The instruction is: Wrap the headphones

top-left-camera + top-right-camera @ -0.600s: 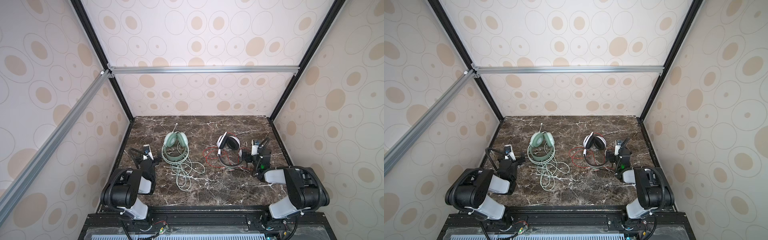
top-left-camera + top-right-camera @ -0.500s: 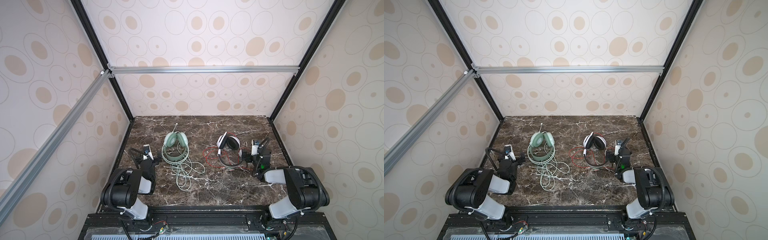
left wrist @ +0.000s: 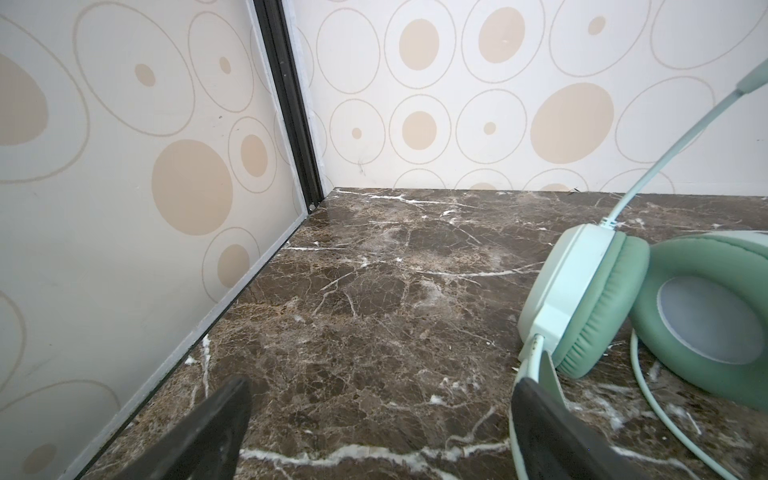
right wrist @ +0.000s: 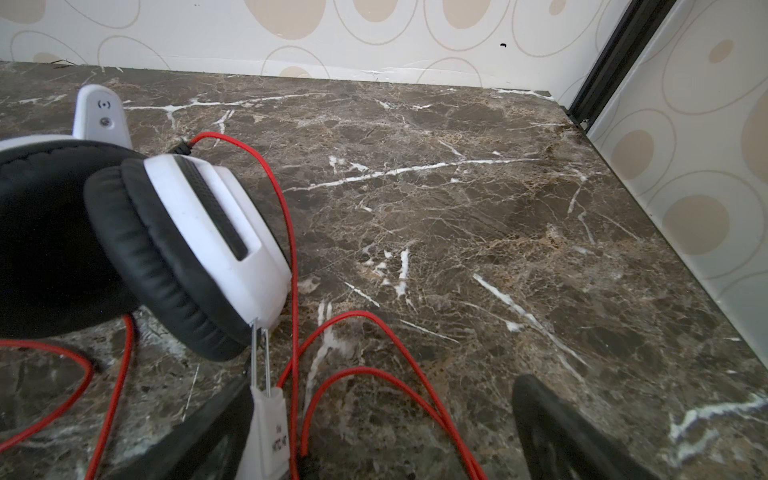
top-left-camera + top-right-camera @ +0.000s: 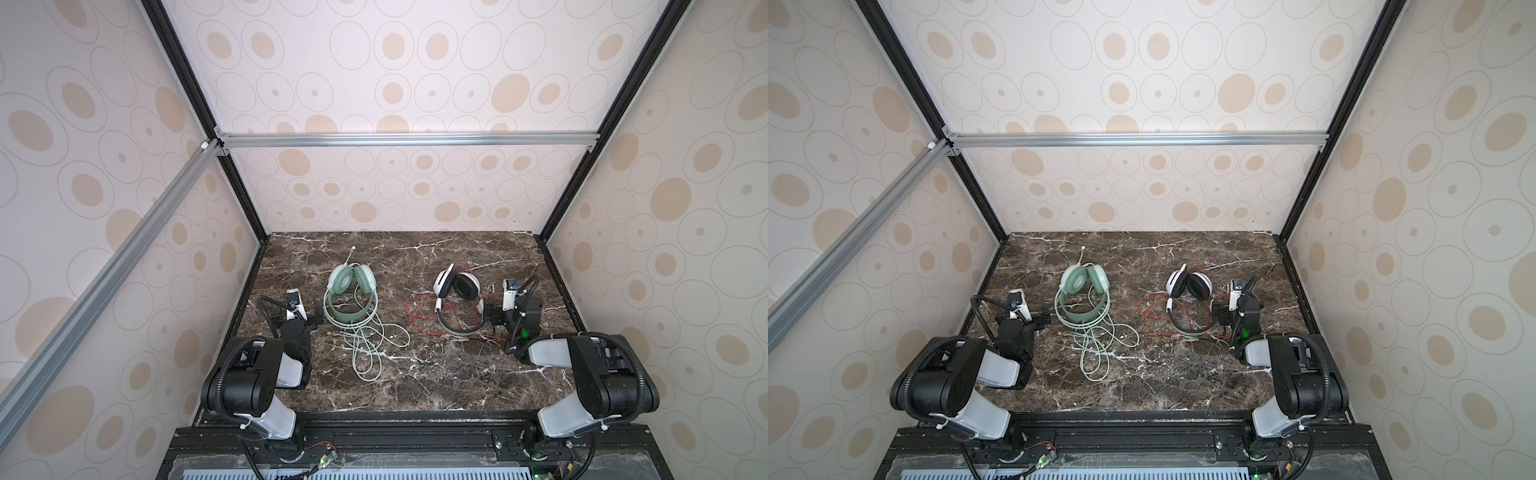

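While the left hand [image 3: 380,424] is sitting spread just beside the mint-green headphones [image 5: 341,282] on the tabletop [image 5: 415,374], the right hand [image 4: 386,424] is gaping around the red cable [image 4: 357,313] of the white-and-black headphones [image 5: 465,286].

Bright, even light — soft shadows, wrist views edge-warped

mint-green headset [image 3: 590,291] cut off at picture edge, white-and-black headset [image 4: 195,232] likewise
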You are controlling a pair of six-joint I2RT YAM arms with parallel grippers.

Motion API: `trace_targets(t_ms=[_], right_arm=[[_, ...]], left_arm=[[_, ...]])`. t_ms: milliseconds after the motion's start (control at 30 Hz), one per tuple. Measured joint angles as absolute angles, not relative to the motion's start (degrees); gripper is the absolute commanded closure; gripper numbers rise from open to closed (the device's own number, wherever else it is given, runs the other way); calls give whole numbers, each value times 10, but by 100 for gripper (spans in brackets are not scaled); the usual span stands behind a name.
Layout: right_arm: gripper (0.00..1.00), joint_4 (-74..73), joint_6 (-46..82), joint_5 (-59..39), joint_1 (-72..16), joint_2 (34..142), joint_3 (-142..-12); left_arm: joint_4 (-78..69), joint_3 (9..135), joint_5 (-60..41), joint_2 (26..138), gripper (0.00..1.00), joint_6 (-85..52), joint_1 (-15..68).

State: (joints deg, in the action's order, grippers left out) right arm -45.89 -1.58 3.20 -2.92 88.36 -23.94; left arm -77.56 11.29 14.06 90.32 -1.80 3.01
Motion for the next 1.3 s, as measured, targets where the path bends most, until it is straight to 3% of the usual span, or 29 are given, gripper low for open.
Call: trace_targets(t_ms=[667,800,967,1100,1300], right_arm=[[0,-449,-32,12,-33,862,-230],[0,-323,-22,2,-77,694,-253],[0,-248,202,55,-81,595,-356],[10,-182,281,-4,-100,660,-438],[7,21,230,-105,-247,936,-744]], left_arm=[[-773,105,157,884,2,-15,40],[-729,60,200,698,2,-17,97],[-650,58,169,454,2,-112,129],[-536,81,146,399,2,-178,180],[-477,14,158,352,2,-272,198]])
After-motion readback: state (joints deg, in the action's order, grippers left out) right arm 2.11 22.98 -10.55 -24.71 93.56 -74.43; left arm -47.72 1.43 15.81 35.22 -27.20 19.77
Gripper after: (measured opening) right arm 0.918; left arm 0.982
